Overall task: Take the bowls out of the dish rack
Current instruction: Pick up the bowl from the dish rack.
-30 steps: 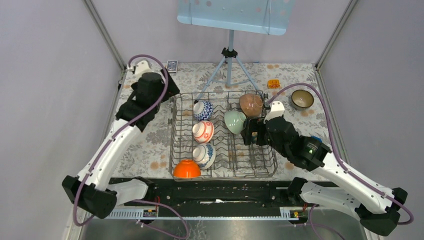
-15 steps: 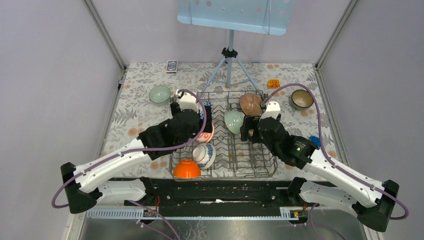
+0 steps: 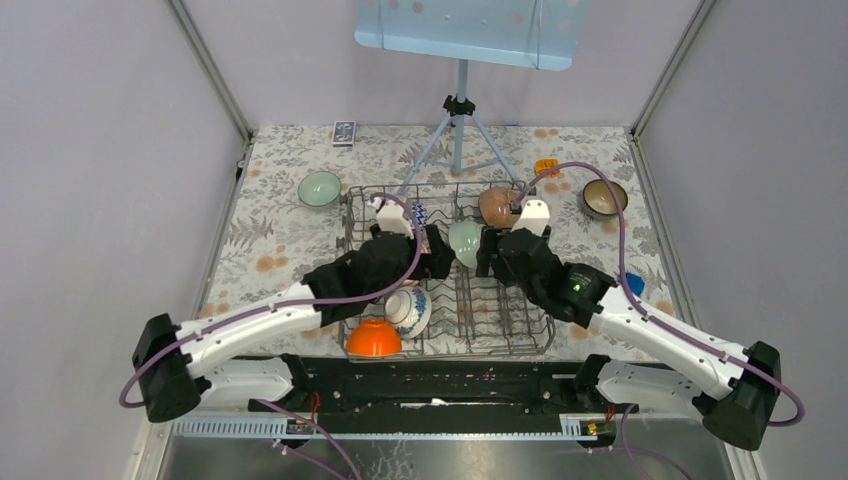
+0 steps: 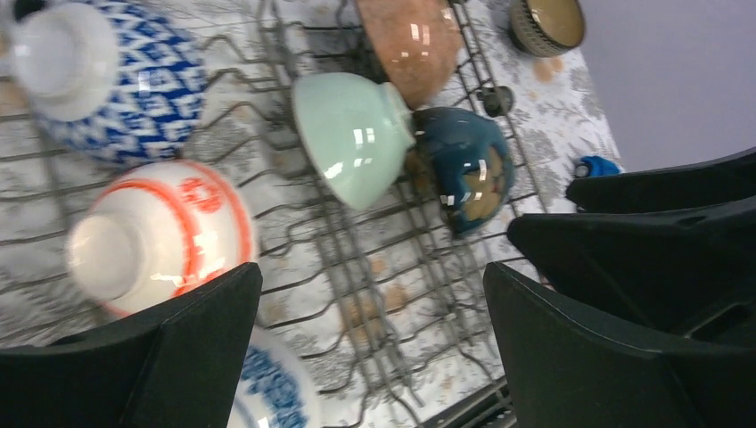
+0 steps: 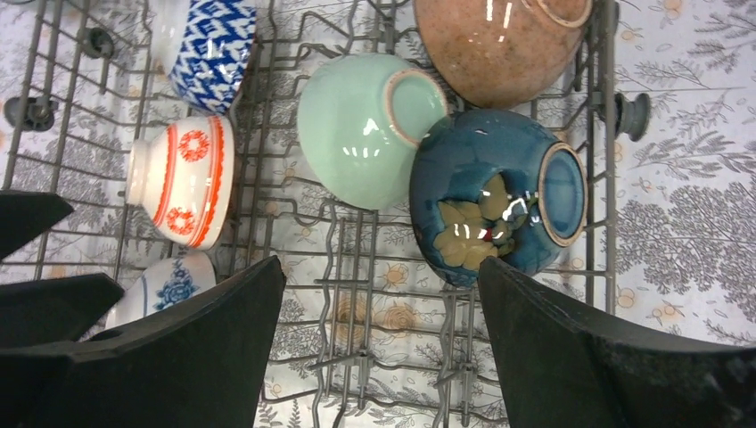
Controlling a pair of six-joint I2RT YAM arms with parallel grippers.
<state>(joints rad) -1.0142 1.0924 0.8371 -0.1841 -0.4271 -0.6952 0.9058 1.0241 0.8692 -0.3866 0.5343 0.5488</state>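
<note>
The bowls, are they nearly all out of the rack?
Not yet. Done: a pale green bowl and a brown bowl sit on the table. In hand: nothing; the left hand and right hand hover open over the dish rack. Left: seven bowls in it, among them the orange bowl and the dark blue bowl.

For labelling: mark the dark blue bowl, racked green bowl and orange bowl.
dark blue bowl (image 5: 481, 192), right wrist view, glazed side
racked green bowl (image 5: 352, 134), right wrist view, outer wall
orange bowl (image 3: 373, 338), top view, outer wall

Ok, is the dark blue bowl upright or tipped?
Tipped. The dark blue bowl lies on its side in the rack, its foot ring facing sideways, touching the green bowl.
</note>
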